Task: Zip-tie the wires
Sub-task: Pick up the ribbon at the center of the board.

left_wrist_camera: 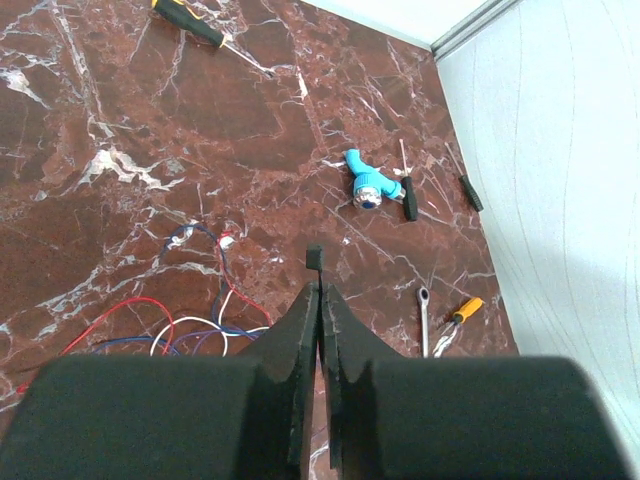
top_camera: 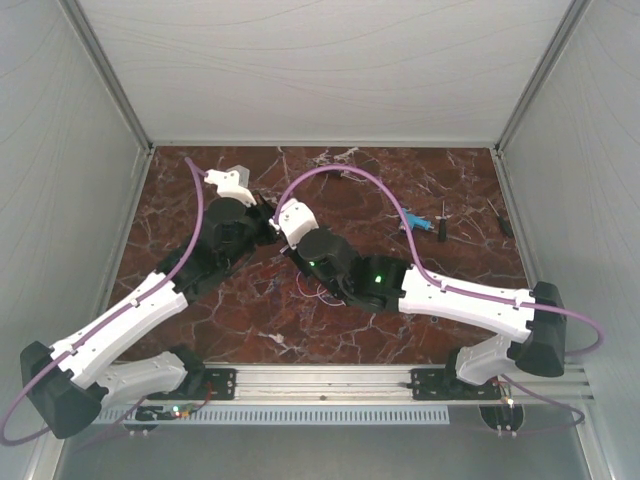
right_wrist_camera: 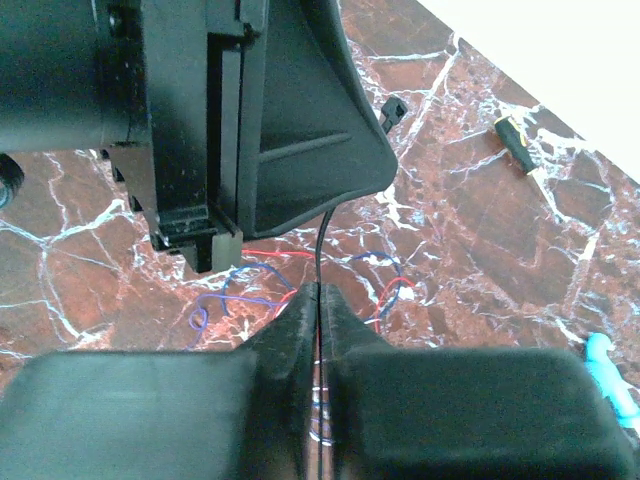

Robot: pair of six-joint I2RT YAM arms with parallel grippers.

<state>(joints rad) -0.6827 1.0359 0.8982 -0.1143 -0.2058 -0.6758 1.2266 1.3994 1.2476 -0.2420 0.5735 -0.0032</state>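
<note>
The wires [left_wrist_camera: 190,330], thin red, white, blue and purple loops, lie loose on the marble under the two wrists; they also show as the wires [right_wrist_camera: 250,285] and the wires [top_camera: 318,292]. My left gripper [left_wrist_camera: 318,290] is shut on a black zip tie [left_wrist_camera: 314,260], whose head pokes out past the tips. My right gripper [right_wrist_camera: 318,292] is shut on the strap of the same zip tie [right_wrist_camera: 322,240], which runs up behind the left gripper's finger [right_wrist_camera: 300,130]. The two grippers meet above the table, left gripper [top_camera: 266,226] and right gripper [top_camera: 282,234].
A light-blue pipe fitting lies to the right beside two thin black drivers [left_wrist_camera: 408,195]. A small wrench [left_wrist_camera: 424,320] and an orange screwdriver [left_wrist_camera: 462,310] lie near the right wall. A yellow-and-black screwdriver [left_wrist_camera: 195,22] lies far back. White walls enclose the table [top_camera: 240,330].
</note>
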